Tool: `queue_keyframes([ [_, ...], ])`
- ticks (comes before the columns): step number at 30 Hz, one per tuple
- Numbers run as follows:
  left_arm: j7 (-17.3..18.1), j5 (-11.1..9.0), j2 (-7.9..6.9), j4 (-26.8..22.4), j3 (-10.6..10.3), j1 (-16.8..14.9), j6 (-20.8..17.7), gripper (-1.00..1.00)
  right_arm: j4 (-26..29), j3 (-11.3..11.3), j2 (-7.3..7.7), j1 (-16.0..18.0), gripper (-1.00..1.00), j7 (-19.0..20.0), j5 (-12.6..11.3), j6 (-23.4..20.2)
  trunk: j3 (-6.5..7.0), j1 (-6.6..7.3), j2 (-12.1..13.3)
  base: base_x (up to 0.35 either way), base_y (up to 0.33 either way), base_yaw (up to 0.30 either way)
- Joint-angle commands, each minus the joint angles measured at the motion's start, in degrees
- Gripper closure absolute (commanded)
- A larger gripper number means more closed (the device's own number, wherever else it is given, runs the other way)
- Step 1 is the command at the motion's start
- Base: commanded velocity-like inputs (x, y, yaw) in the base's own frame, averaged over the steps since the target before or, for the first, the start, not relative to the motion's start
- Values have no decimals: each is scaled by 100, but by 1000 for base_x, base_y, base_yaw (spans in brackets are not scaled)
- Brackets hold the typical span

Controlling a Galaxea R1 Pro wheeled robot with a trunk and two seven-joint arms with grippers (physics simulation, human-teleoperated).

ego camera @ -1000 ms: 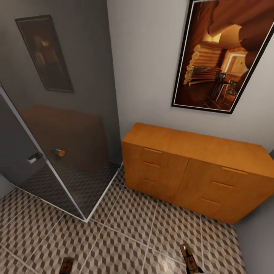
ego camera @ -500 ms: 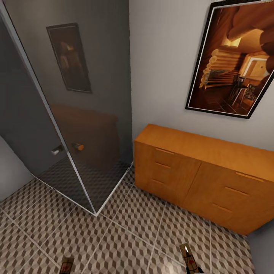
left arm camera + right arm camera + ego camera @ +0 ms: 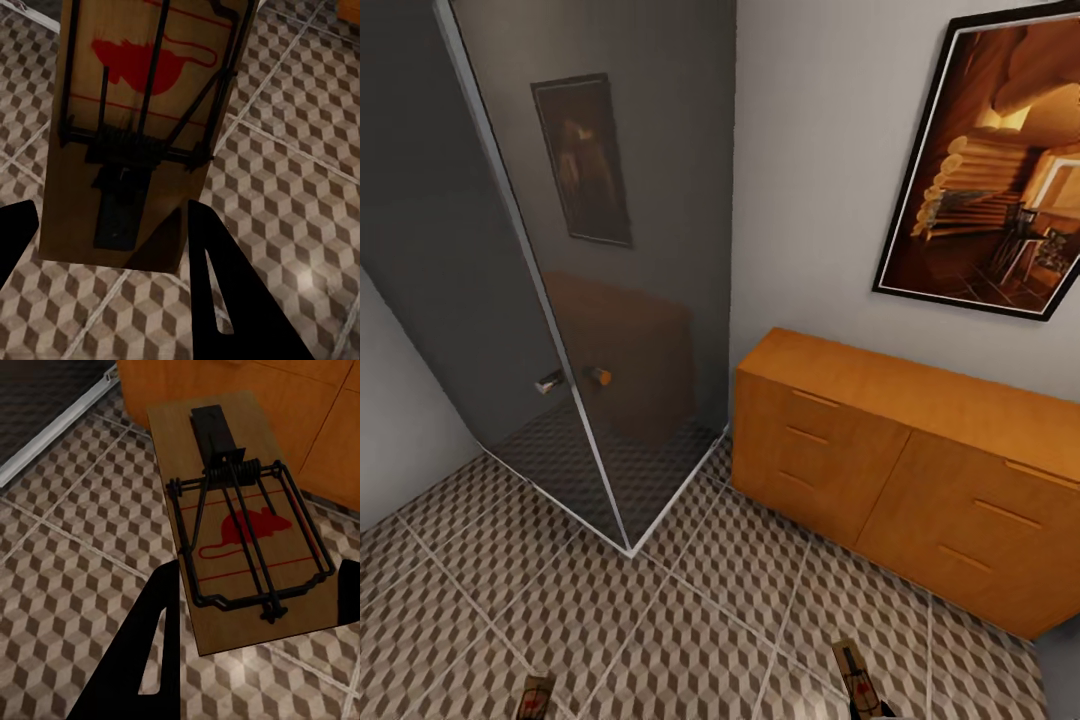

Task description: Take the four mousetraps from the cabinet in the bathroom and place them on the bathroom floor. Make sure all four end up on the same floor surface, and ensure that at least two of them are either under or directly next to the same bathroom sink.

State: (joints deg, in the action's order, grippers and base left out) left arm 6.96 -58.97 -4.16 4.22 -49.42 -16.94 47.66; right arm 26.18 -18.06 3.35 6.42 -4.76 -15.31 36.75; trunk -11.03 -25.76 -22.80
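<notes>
A robot carries 2 mousetraps through a tiled bathroom, 1 in each gripper, as its head camera swings left — the orange-brown cabinet (image 3: 905, 470) and the framed picture (image 3: 995, 175) have slid toward the right of the head view over the past second, and more of the smoked-glass shower door (image 3: 610, 300) has come into sight. The traps themselves have held their spots at the bottom edge of that view, so the shift reads as the camera turning, not the cargo moving. In the left wrist view, the left gripper (image 3: 112, 247) has its dark fingers (image 3: 217, 292) clenched on either side of the left mousetrap (image 3: 142, 127), red mouse mark and wire bar facing the lens, the board held above the bathroom floor (image 3: 300, 172). In the right wrist view, the right gripper (image 3: 255, 630) grasps the right mousetrap (image 3: 240, 547) the same way, with the cabinet's front just beyond it. Both traps appear clear of the tiles, though the gap is hard to judge from these angles. No sink is in sight — the turn looks like a search for one, and 2 traps must yet be set down beside it.
</notes>
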Motion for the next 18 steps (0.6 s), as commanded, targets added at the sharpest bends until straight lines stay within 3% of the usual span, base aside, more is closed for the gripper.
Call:
queue_keyframes([
  [1, 60, -62, 3, 17, -24, -5, 16, 100, 1, -49, 7, 6, 100, -44, -34, 16, -11, -2, -12, -88, 0, 12],
  [6, 60, -62, 3, 17, -24, -8, 16, 100, 1, -49, 6, 6, 100, -49, -34, 16, -10, -2, -12, -88, 0, 80],
  [18, 60, -62, 3, 17, -24, -5, 16, 100, 1, -49, -1, 5, 100, -52, -34, 16, -10, -2, -12, -88, 0, 271],
])
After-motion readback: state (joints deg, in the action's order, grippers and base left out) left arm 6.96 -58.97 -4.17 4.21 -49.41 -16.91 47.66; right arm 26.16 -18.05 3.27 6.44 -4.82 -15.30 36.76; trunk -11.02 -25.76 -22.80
